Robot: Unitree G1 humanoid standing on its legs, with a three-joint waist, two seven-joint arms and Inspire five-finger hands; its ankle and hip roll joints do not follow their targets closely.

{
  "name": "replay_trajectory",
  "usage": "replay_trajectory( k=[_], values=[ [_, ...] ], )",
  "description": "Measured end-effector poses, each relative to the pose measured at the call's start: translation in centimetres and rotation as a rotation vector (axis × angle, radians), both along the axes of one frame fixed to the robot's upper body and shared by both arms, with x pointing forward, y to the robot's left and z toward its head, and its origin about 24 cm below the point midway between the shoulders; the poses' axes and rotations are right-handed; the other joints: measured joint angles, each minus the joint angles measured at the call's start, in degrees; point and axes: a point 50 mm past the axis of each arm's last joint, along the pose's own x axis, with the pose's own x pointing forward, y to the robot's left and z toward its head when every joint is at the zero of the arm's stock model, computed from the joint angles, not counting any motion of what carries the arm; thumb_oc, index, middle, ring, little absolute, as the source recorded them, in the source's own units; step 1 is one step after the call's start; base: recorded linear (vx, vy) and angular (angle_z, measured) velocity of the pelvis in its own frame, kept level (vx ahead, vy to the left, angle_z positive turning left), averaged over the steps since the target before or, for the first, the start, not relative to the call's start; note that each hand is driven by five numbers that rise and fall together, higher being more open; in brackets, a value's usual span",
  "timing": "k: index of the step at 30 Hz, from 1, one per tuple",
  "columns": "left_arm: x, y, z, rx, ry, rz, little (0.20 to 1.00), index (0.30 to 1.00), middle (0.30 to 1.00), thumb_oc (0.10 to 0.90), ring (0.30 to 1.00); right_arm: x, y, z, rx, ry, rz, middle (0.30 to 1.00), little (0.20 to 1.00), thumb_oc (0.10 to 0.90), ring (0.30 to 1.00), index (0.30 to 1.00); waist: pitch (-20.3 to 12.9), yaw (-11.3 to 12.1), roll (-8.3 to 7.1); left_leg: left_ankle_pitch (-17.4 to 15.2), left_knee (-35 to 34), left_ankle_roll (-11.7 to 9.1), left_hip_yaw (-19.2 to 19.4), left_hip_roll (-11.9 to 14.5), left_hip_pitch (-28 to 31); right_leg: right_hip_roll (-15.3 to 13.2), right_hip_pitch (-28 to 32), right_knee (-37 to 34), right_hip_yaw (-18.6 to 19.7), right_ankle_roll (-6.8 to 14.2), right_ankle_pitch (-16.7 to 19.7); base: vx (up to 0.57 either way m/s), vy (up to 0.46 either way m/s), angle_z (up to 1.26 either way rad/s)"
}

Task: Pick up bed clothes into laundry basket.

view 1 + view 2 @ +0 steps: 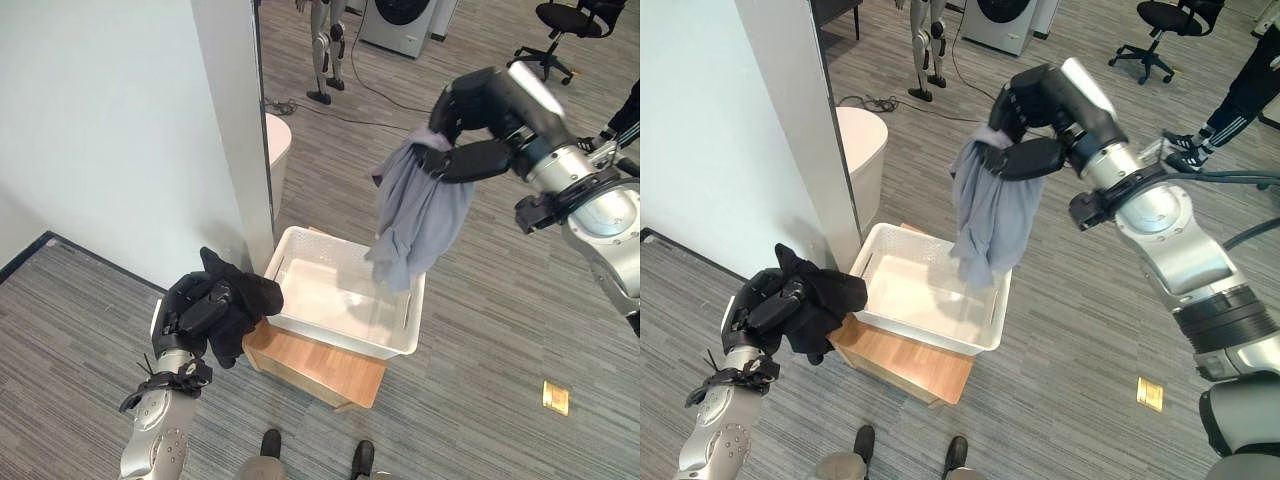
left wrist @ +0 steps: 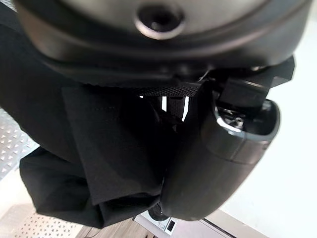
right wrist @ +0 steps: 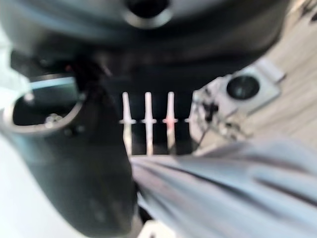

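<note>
A white laundry basket (image 1: pixel 300 240) stands on a low wooden stand (image 1: pixel 330 370) on the floor. My right hand (image 1: pixel 470 150) is shut on a grey garment (image 1: pixel 415 215) that hangs above the basket's right part, its lower end near the basket's rim. My left hand (image 1: pixel 200 305) is shut on a black garment (image 1: pixel 245 300), held just left of the basket's near left corner. In the left wrist view the black cloth (image 2: pixel 99 153) is bunched between the thumb and fingers. In the right wrist view grey cloth (image 3: pixel 223 183) runs past my fingers.
A white wall and pillar (image 1: pixel 235 130) stand just left of the basket. A white round bin (image 1: pixel 277 140) is behind the pillar. A person's shoes (image 1: pixel 270 445) are near the stand's front. An office chair (image 1: pixel 570 25) and a washing machine (image 1: pixel 400 20) are far back.
</note>
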Motion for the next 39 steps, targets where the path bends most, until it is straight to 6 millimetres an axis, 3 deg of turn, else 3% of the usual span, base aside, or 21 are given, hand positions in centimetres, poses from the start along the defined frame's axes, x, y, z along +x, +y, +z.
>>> replay_trajectory(
  k=[4,9,18,39],
  values=[
    [0.0,0.1,-0.1,0.001,0.003,0.002,0.300,0.300,0.300,0.400,0.300,-1.0,1.6,-0.2,-0.041,0.012,0.102,0.300,0.300,0.400,0.300,0.300,0.6,0.3,-1.10,0.0,0.0,0.0,0.0,0.0,-0.1,0.0,0.0,0.0,-0.1,0.0,0.0,-0.01,-0.001,0.00],
    [-0.1,0.1,-0.2,0.001,0.009,0.000,0.300,0.300,0.300,0.400,0.300,-0.9,1.2,-1.1,-0.094,0.042,0.087,0.300,0.300,0.400,0.300,0.300,1.1,1.2,-2.22,0.0,0.0,-0.1,0.0,-0.1,-0.2,-0.1,-0.1,0.0,-0.1,0.0,0.0,0.00,0.000,0.00],
    [-0.4,0.4,-0.3,0.002,0.019,0.014,0.300,0.300,0.300,0.400,0.300,0.2,-2.1,-1.6,-0.192,0.061,-0.103,0.300,0.300,0.400,0.300,0.300,1.1,1.1,-2.23,0.0,0.0,-0.1,-0.1,-0.2,-0.2,-0.2,-0.2,0.0,-0.2,0.0,0.0,0.00,0.000,0.00],
    [-0.9,0.6,-0.8,0.003,0.038,0.023,0.300,0.300,0.300,0.400,0.300,0.2,-2.2,-2.4,-0.223,0.078,-0.115,0.300,0.300,0.400,0.300,0.300,1.2,1.3,-2.15,0.0,0.0,-0.1,0.2,-0.1,-0.3,-0.2,-0.3,0.0,-0.1,0.0,0.0,0.00,0.000,0.00]
  ],
)
